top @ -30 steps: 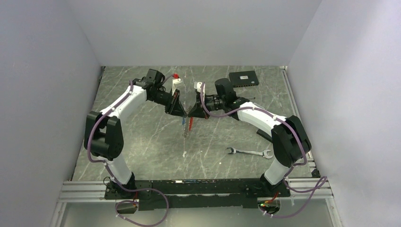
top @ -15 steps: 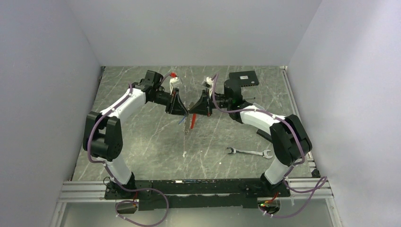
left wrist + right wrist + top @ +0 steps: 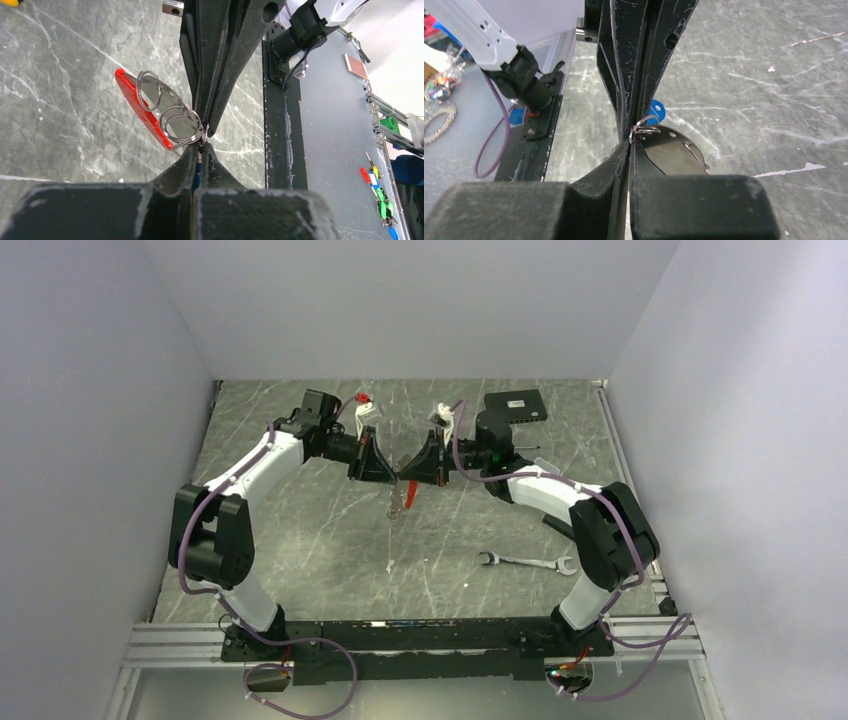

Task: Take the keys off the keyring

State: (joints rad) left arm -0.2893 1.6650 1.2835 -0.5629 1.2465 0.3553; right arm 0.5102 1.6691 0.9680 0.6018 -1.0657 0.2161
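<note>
Fingers meet tip to tip above worktop. Right fingers clamp keyring, tag hanging. Left fingers closed, we judge on keyring. Separation axis: arm-to-arm.

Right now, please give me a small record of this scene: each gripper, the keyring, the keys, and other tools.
left gripper: shut, pinching the keyring
right gripper: shut, pinching the keyring, tip to tip with left
keyring: held in the air, red tag hanging
blue-headed key: against the keyring, where the grippers meet
open-ended wrench: flat on table, apart from both arms
</note>
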